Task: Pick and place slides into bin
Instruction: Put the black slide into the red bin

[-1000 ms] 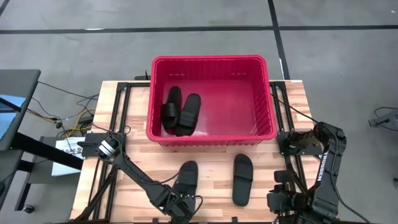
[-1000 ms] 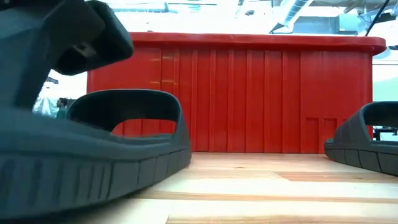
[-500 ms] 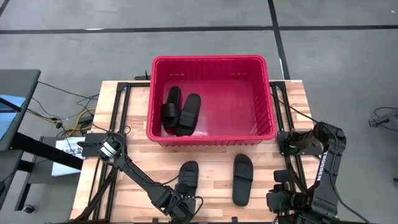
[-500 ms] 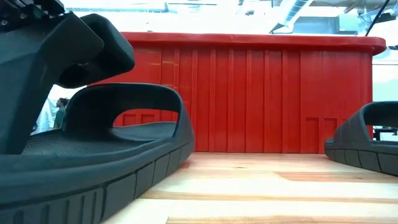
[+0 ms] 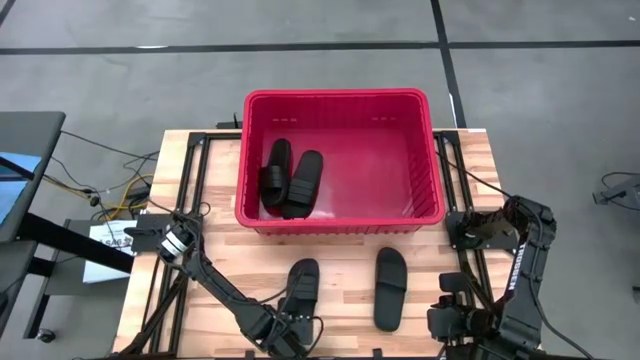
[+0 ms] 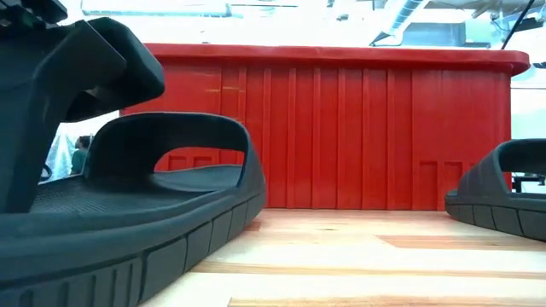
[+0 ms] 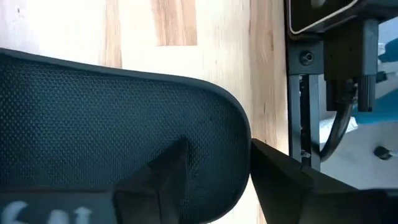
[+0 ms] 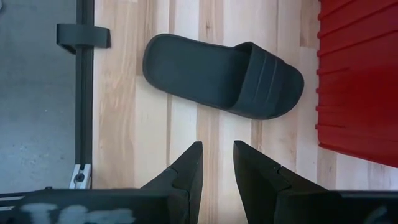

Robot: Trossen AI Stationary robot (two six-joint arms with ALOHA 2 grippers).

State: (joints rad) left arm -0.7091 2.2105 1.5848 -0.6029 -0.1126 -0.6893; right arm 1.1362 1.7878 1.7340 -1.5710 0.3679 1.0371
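The red bin (image 5: pixel 430 160) stands at the table's far middle with two black slides (image 5: pixel 290 178) lying in its left part. Two more slides lie on the table in front of it, a left one (image 5: pixel 300 283) and a right one (image 5: pixel 390 288). My left gripper (image 5: pixel 284 328) is closing on the left slide's near end, by the table's near edge. My right gripper (image 8: pixel 216 163) is nearly shut and empty, high at the near right, with the right slide (image 8: pixel 227 74) lying flat ahead of it. My left gripper is closing on the left slide at its rounded heel end (image 7: pixel 233 134). One finger (image 7: pixel 163 180) sits on the textured footbed just inside the edge, the other (image 7: pixel 277 180) outside the edge. The fingers come from above, from the near side. The slide (image 6: pixel 162 196) sits tilted.
Black frame rails run along the table's left (image 5: pixel 195 190) and right (image 5: pixel 455 200) sides. Bare wood lies between the two table slides (image 5: pixel 345 290). The bin's slotted front wall (image 6: pixel 341 128) rises high behind them.
My left gripper, closing on the left slide's heel, has moved down slightly toward the table top. The slide has tipped: its strap end stands a little higher and its footbed now shows in the low view. The right arm and the right slide have kept still.
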